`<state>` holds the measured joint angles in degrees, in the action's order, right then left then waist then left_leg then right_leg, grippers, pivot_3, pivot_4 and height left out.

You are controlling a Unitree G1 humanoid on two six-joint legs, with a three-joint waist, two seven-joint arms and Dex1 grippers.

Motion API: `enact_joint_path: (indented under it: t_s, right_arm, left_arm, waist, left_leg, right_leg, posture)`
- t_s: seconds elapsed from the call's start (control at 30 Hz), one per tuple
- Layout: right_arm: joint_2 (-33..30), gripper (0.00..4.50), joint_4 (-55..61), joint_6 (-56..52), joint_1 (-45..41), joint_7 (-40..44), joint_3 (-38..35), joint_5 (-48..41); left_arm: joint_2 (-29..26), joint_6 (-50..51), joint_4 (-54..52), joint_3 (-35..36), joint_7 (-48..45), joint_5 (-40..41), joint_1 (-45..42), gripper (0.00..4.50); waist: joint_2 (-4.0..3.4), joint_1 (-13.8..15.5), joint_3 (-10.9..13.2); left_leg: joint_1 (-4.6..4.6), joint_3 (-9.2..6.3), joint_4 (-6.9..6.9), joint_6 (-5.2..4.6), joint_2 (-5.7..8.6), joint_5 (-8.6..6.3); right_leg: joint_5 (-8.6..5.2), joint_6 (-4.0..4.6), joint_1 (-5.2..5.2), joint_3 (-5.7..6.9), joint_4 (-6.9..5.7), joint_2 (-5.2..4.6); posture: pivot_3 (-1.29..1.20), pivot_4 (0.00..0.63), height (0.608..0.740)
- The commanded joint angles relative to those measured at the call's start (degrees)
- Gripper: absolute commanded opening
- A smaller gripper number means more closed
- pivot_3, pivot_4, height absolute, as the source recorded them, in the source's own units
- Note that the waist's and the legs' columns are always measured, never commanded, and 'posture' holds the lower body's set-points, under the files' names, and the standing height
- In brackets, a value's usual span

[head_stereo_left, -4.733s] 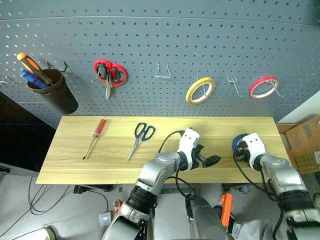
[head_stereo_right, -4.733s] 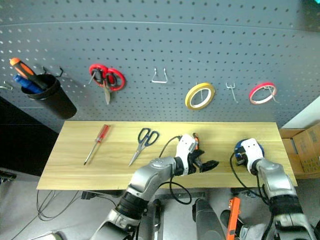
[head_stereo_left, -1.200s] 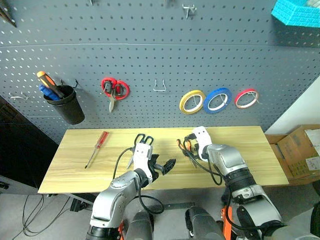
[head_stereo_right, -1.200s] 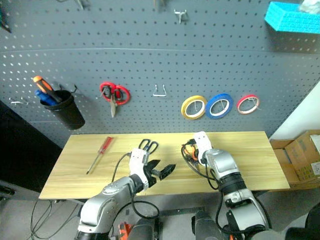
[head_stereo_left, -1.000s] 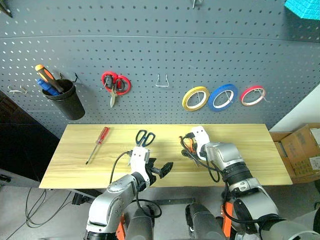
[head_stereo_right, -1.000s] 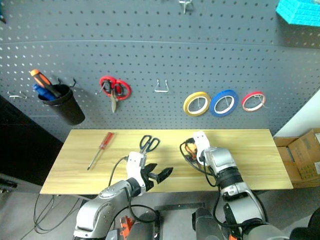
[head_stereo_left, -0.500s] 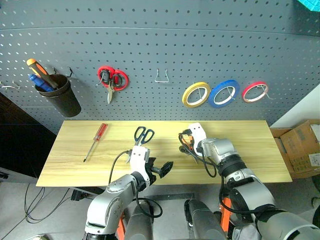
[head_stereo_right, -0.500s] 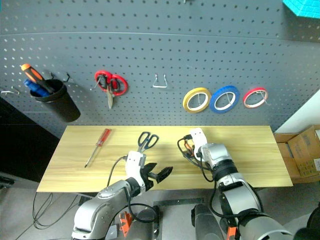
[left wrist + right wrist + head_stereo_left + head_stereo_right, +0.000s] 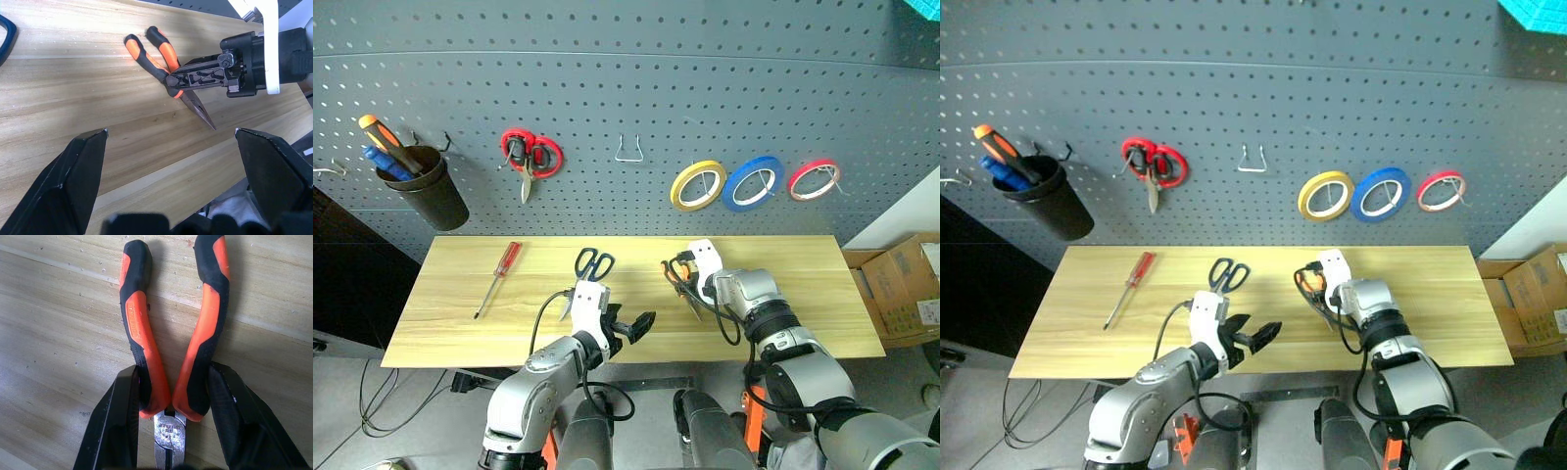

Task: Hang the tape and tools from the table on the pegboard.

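Right now my right tool (image 9: 166, 431) is clenched on the pliers (image 9: 168, 333). One black finger (image 9: 122, 426) presses on each side of the orange-and-black handles, close to where they join. The pliers lie flat on the worktop (image 9: 783, 264), and their thin metal nose points toward the near edge. In the head views they sit a bit right of the middle of the worktop (image 9: 680, 279).

My left tool (image 9: 628, 329) hangs over the front edge of the worktop, near the middle. Its two fingers are spread wide apart and grasp nothing.

Just behind my left tool lie the scissors (image 9: 587, 269) with dark blue handles. Their handles point to the pegboard (image 9: 626, 88). Farther to the left lies the screwdriver (image 9: 498, 277) with the red handle. Both lie flat on the wood, well apart from each other.

On the pegboard behind the worktop the blue tape (image 9: 753, 183) hangs on a hook. It is between a yellow ring (image 9: 697, 185) and a red ring (image 9: 814, 179). A bare wire hook (image 9: 628, 150) is left of the yellow ring. Farther left hang red scissors (image 9: 530, 157). At the far left a black cup (image 9: 423, 188) hangs on the board with an orange screwdriver (image 9: 384, 134) and something blue standing in it.

A cardboard box (image 9: 911, 289) stands past the right end of the worktop.
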<state>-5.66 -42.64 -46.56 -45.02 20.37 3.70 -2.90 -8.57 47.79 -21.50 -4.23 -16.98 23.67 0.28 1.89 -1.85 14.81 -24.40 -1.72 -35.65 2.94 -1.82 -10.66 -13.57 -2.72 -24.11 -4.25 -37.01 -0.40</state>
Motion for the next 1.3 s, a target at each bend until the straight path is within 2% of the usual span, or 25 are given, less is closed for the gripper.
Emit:
enact_joint_path:
  t_s: [0.03,0.13,0.17,0.37,0.5,0.6,0.7,0.93,1.1,1.3]
  right_arm:
    - [-2.05,1.63,7.41,0.35,3.18,3.47,3.46,0.93]
    - [-5.88,1.63,26.26,-0.28,9.80,7.89,6.19,-0.53]
    - [-6.58,1.63,32.70,-0.31,12.21,8.71,5.99,-1.67]
    - [-5.88,1.63,59.04,-2.49,21.24,7.70,2.49,-7.75]
    - [-2.32,1.63,65.94,0.59,20.79,7.02,2.66,-10.82]
    - [1.09,1.63,65.96,4.54,17.80,6.62,3.33,-12.25]
    - [3.03,1.63,62.21,9.95,14.24,6.60,4.30,-11.37]
    - [6.98,1.63,37.77,34.72,-2.87,1.30,1.26,-5.56]
    - [7.53,1.63,10.44,54.00,-16.36,-4.20,-0.78,-1.14]
    - [8.21,1.63,-8.72,67.71,-22.56,-7.82,-1.41,1.49]
  left_arm:
    - [0.94,-2.06,-0.80,0.11,-0.94,1.25,-1.39,4.50]
    - [2.25,-2.68,-3.23,0.91,-1.58,3.59,-3.03,4.50]
    - [2.44,-3.15,-4.33,1.00,-1.84,4.14,-3.35,4.50]
    - [1.73,-2.84,-14.42,3.31,-2.03,9.64,-2.06,4.50]
    - [-0.48,-0.91,-22.31,5.75,-0.82,14.49,0.91,4.50]
    - [-2.00,-0.03,-26.14,7.98,0.72,17.65,2.51,4.50]
    - [-3.25,0.36,-27.05,9.53,2.23,19.68,2.31,4.50]
    - [-4.79,-4.57,-21.20,11.75,3.80,16.73,-4.40,4.50]
    - [-2.18,-10.53,-13.29,8.31,4.49,11.57,-11.22,4.50]
    - [-0.13,-15.63,-7.36,6.99,5.16,7.15,-13.66,4.50]
  waist:
    - [-0.01,0.06,0.00]
    - [-0.03,0.68,0.01]
    - [-0.04,0.71,0.02]
    - [-0.06,0.34,-0.07]
    - [-0.06,0.23,-0.40]
    - [-0.03,0.36,-1.43]
    - [0.06,0.49,-2.45]
    - [0.36,2.04,-5.94]
    - [0.48,3.15,-7.22]
    - [0.62,3.37,-7.84]
  left_leg:
    - [-0.04,-0.01,0.00,0.00,0.00,0.00]
    - [-0.42,-0.20,-0.02,0.00,0.06,0.00]
    - [-0.61,-0.23,-0.01,0.02,0.12,-0.01]
    - [-0.74,-0.27,0.05,0.23,0.08,-0.14]
    - [-0.71,-0.29,0.08,0.25,0.06,-0.13]
    - [-0.72,-0.30,-0.03,0.27,0.07,-0.12]
    - [-0.71,-0.29,-0.16,0.26,0.08,-0.11]
    - [-0.29,-0.30,-0.19,0.26,0.07,-0.09]
    - [-0.20,-0.23,-0.23,0.27,0.08,-0.02]
    - [-0.18,-0.17,-0.06,0.27,0.07,0.00]
  right_leg:
    - [0.00,0.00,-0.03,0.01,0.00,-0.01]
    - [0.00,-0.03,-0.26,0.19,0.06,-0.03]
    - [0.14,-0.41,-0.39,0.21,0.06,-0.08]
    - [0.08,-0.57,-0.59,0.25,0.02,-0.08]
    - [0.08,-0.57,-0.59,0.27,0.00,-0.05]
    - [0.09,-0.57,-0.56,0.28,0.00,-0.04]
    - [0.15,-0.52,-0.48,0.28,0.01,-0.05]
    - [0.27,-0.31,-0.02,0.39,0.13,-0.01]
    - [0.40,-0.11,0.06,0.39,0.13,0.00]
    - [0.58,0.05,0.03,0.32,0.10,0.00]
  posture:
    - [0.09,0.253,0.740]
    - [0.10,0.227,0.740]
    - [0.10,0.220,0.740]
    - [0.11,0.161,0.740]
    - [0.12,0.128,0.740]
    - [0.13,0.102,0.740]
    - [0.17,0.060,0.740]
    - [0.20,0.000,0.740]
    - [0.22,0.000,0.740]
    - [0.23,0.000,0.740]
